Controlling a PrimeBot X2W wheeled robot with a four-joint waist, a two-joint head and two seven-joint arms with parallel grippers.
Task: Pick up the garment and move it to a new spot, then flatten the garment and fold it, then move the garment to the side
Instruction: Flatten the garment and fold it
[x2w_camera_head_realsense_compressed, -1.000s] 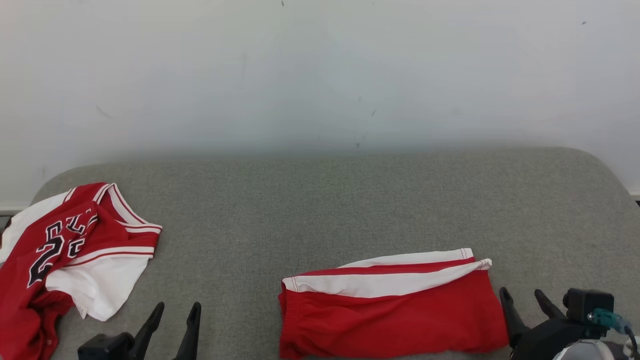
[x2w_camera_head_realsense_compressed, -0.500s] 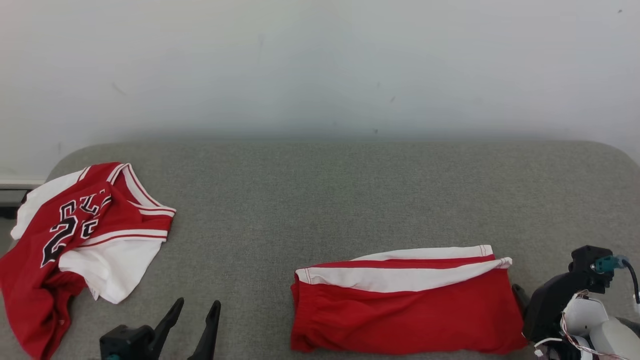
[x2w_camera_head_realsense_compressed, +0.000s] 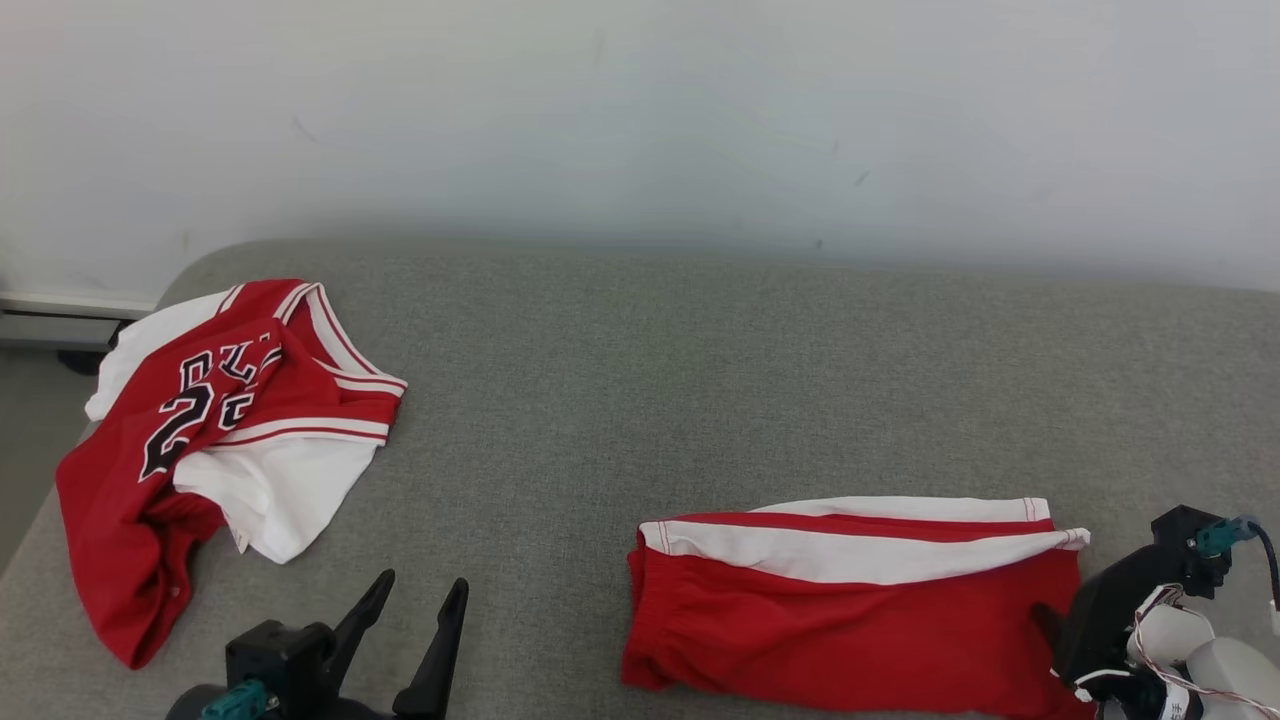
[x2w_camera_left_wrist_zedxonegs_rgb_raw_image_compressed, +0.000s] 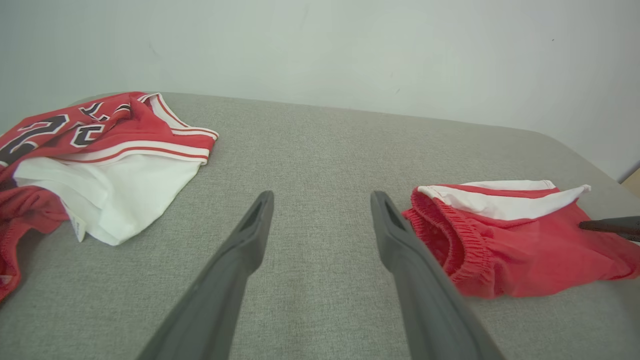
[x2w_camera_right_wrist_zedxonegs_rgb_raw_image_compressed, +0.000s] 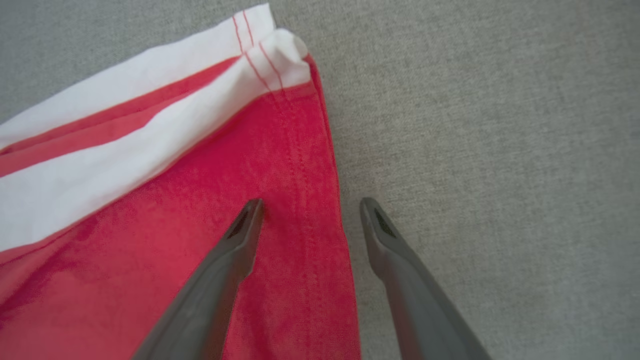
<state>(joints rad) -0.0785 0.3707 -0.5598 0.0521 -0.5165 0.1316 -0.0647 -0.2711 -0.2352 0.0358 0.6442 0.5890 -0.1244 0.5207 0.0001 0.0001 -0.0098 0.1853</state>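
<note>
Lower right, the right claw, fingers apart, straddles the hem of the red shorts. Lower left, the left claw gapes over the grey surface.

Across the middle of the head view we see the cushion, covered in grey woven cloth, matt and finely rough. At lower right the shorts are thin red and white cloth, smooth with a faint sheen, stitched at the hems and gathered at the waistband. At the left of the frame the jersey looks like the same light cloth, creased. The left gripper and right gripper have smooth, matt, dark grey fingers that look like plastic. Along the top, the wall is matt, pale and lightly scuffed.
</note>
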